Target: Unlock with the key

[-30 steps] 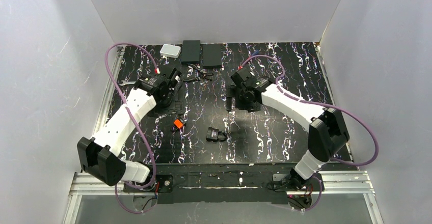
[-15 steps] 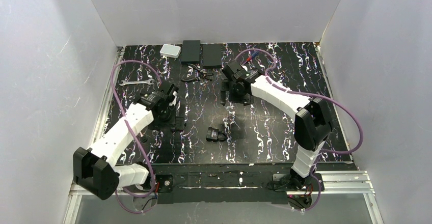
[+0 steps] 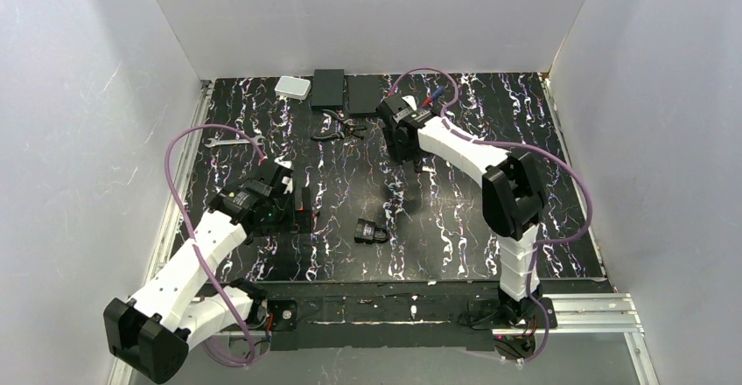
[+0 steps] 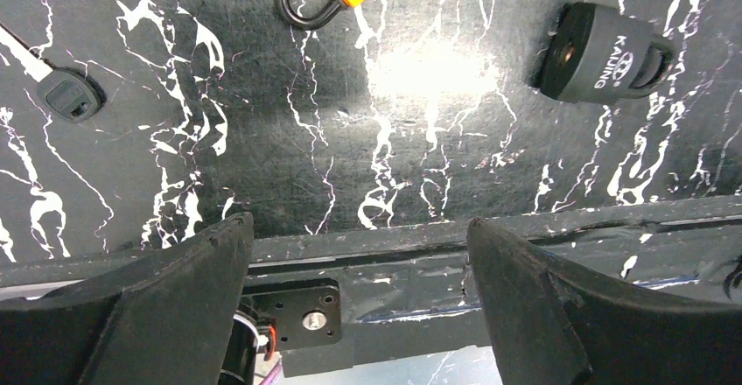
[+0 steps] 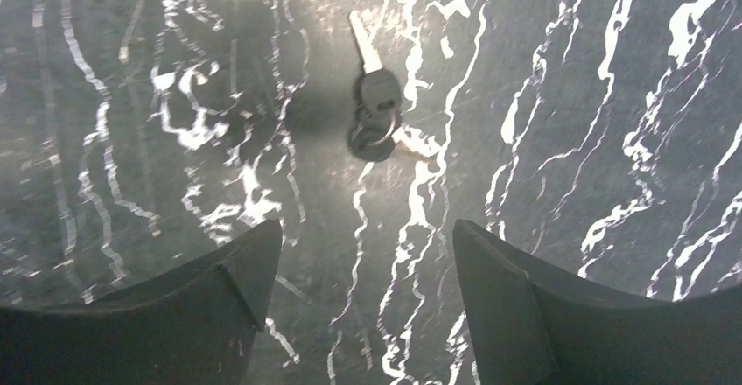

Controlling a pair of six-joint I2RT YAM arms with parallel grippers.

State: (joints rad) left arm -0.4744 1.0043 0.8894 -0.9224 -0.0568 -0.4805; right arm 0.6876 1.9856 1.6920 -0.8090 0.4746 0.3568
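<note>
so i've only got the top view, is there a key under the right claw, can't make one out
observer: Yes. The right wrist view shows a black-headed key with a silvery blade lying just ahead of the right claw, which is open and empty.
operator: and the left claw
observer: The left claw is open and empty too; the black padlock ahead of it reads KAIJING.
operator: any other key
observer: A second black-headed key lies at the left wrist view's left edge.
</note>
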